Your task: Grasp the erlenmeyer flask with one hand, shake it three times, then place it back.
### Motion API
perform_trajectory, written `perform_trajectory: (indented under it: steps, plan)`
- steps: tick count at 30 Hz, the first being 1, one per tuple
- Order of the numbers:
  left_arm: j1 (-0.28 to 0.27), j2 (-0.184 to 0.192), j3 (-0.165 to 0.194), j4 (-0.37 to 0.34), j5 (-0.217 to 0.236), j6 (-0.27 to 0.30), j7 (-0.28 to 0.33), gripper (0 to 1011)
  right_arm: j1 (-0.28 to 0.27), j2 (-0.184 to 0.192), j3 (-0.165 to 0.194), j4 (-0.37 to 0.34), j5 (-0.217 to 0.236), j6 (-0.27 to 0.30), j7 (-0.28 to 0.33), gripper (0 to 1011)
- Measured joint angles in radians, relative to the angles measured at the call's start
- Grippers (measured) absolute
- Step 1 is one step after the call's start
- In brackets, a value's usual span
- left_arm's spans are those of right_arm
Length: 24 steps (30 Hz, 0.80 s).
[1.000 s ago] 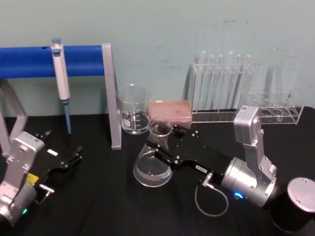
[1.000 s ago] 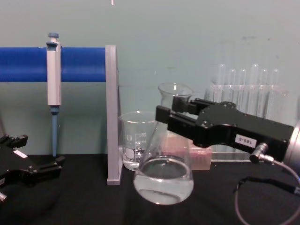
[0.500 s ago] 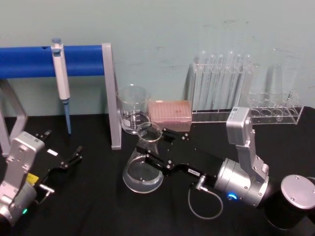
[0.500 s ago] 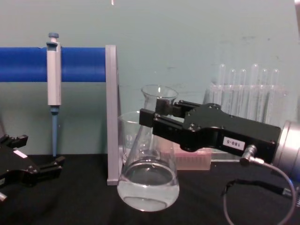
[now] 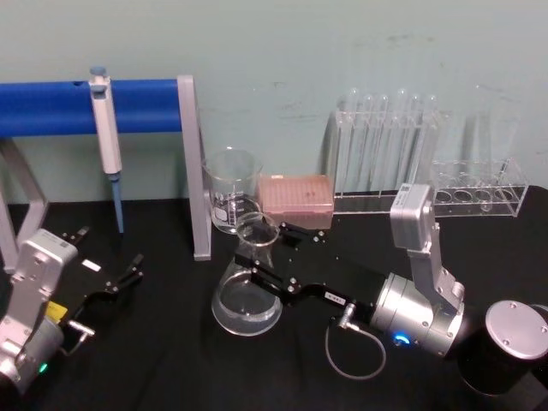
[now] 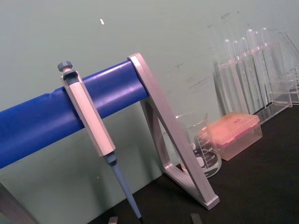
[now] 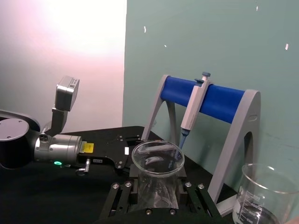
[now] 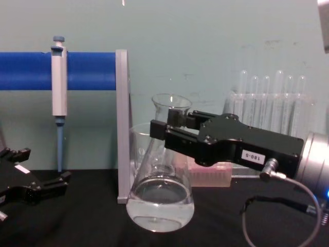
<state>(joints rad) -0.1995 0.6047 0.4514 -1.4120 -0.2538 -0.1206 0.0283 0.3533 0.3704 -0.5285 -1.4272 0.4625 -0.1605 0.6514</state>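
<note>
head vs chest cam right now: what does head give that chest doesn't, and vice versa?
Head view adds: the right arm's black joint with a grey cap at near right, a second clear rack at far right, and the left arm's grey body.
Chest view adds: a side look at the liquid pooled in the erlenmeyer flask, and the white label on the right gripper.
Both share: right gripper shut on the flask's neck, left gripper open at left, beaker, pipette.
</note>
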Motion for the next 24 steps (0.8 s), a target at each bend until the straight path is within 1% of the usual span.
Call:
perform_trajectory:
  steps: [5, 12, 16, 22, 24]
  plan:
    - [0.0, 0.0, 0.0, 0.0, 0.0, 0.0, 0.0, 1001, 0.001, 0.0, 0.002, 0.001, -0.001, 0.0, -0.018, 450]
    - [0.0, 0.0, 0.0, 0.0, 0.0, 0.0, 0.0, 1001, -0.005, 0.003, 0.022, 0.002, -0.015, 0.005, -0.062, 450]
    - [0.0, 0.0, 0.0, 0.0, 0.0, 0.0, 0.0, 1001, -0.013, 0.007, 0.039, 0.0, -0.024, 0.01, -0.089, 450]
    - [0.0, 0.0, 0.0, 0.0, 0.0, 0.0, 0.0, 1001, -0.027, 0.01, 0.08, 0.0, -0.039, 0.013, -0.142, 450]
    - [0.0, 0.0, 0.0, 0.0, 0.0, 0.0, 0.0, 1001, -0.033, 0.012, 0.1, 0.0, -0.046, 0.016, -0.163, 450]
